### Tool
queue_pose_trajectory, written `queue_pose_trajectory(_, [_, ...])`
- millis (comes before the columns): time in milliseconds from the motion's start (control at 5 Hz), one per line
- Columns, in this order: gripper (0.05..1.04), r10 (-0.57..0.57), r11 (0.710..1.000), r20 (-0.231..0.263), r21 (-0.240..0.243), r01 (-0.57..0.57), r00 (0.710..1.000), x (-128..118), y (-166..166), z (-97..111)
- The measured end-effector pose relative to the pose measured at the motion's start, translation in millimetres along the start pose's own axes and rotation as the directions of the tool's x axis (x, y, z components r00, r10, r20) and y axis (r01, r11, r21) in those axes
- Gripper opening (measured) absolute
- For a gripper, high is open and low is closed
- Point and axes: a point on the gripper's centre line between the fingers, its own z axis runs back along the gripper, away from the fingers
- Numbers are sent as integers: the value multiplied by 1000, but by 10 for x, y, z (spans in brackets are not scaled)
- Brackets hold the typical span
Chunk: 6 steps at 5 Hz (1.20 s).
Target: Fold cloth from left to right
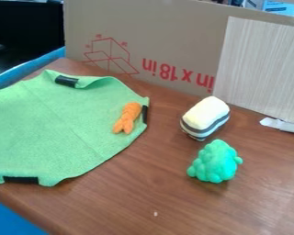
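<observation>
Table — green cloth spread — orange toy atop.

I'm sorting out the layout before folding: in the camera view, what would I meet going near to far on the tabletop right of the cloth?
Bumpy bright-green plastic-looking toy → rounded white block with dark stripes → upright brown cardboard with red print.

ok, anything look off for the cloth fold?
Orange toy lies on the green cloth near its right edge, likely to get caught in a fold. The cloth's far edge buckles by a black tab. White speck on the wooden table, near side. Red print on the cardboard is upside down.
</observation>
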Motion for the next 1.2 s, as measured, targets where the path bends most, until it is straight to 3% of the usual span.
queue_pose_trajectory(600, [999, -16, 997, 12, 71, 15, 1000, -107, 112, -207])
queue_pose_trajectory(800, [954, -19, 997, 22, 80, 17, 1000, -153, 110, -241])
queue_pose_trajectory(1000, [706, -2, 997, 27, 72, 0, 1000, -173, 92, -255])
queue_pose_trajectory(1200, [375, 10, 997, 35, 75, -13, 999, -190, 94, -268])
